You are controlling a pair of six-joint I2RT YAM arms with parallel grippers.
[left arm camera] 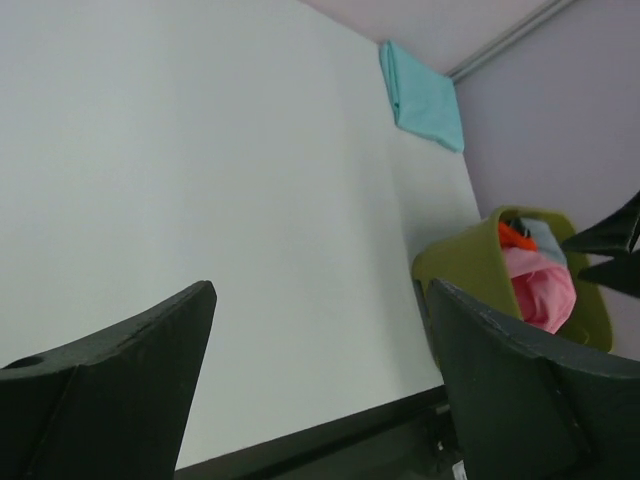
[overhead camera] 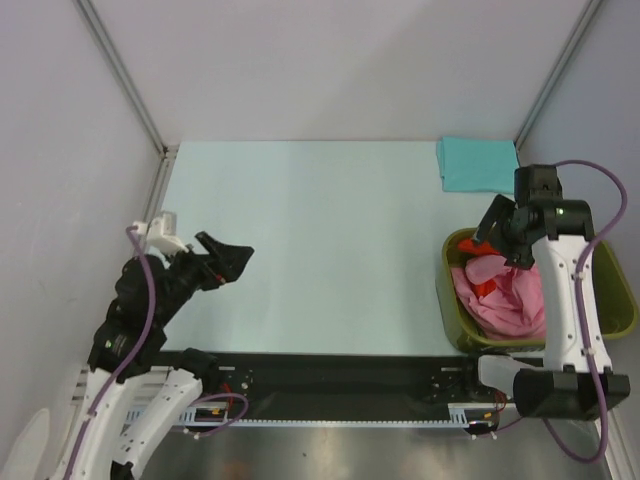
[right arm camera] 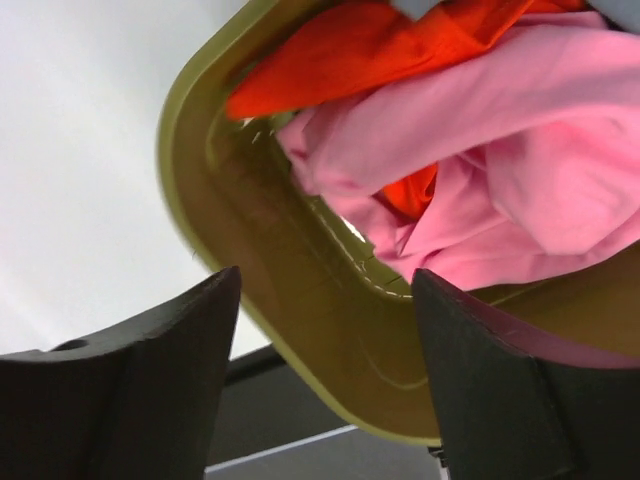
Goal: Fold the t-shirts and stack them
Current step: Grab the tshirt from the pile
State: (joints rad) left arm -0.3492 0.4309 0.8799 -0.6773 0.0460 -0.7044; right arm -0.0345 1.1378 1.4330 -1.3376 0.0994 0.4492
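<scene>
The left hand (overhead camera: pixel 236 258) hangs over the table (overhead camera: pixel 320 220) at about 8 o'clock. Its jaws are spread wide and hold nothing, and mostly bare tabletop shows between them in the left wrist view.

The right hand (overhead camera: pixel 497 243) is over the olive-green basket (overhead camera: pixel 447 300), which stands at about 4 o'clock by the table's right edge. Its jaws are also wide apart and hold nothing. Whether a fingertip touches the cloth cannot be told.

The pink t-shirt (right arm camera: pixel 520 120) lies crumpled in the basket and fills most of it. The orange-red t-shirt (right arm camera: pixel 340 50) is bunched beside it and partly under it. A bit of the grey-blue t-shirt (left arm camera: pixel 548 238) shows at the far side of the heap.

The teal t-shirt (overhead camera: pixel 477 163) lies folded flat on the table at about 1 o'clock, in the far right corner, well apart from the basket.
</scene>
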